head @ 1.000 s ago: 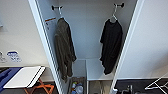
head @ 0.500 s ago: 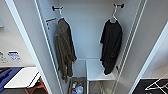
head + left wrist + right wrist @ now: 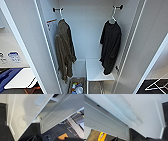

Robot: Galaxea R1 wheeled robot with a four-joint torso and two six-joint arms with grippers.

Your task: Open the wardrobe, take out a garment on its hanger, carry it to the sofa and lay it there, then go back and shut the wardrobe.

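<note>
The wardrobe [image 3: 87,30] stands open in front of me, both white doors swung wide. Inside on the right, the garment [image 3: 110,47], a black T-shirt, hangs on its white hanger [image 3: 113,18] from a black hook. An olive-brown jacket [image 3: 64,50] hangs from another black hook on the left. The left wrist view looks along a white wardrobe door [image 3: 25,116] down to the dark floor. A white wardrobe panel [image 3: 131,110] shows close up in the right wrist view.
A white shelf [image 3: 97,71] sits low in the wardrobe, with a bin of small items [image 3: 76,87] beside it. A white table [image 3: 20,80] stands at the lower left. Chair frames [image 3: 71,127] and an orange object [image 3: 63,136] are on the dark floor.
The whole head view has shifted slightly: the wardrobe's inside and both hanging clothes look about as large as before, with more of the white door panels showing at the sides. The clothes hang as before.
</note>
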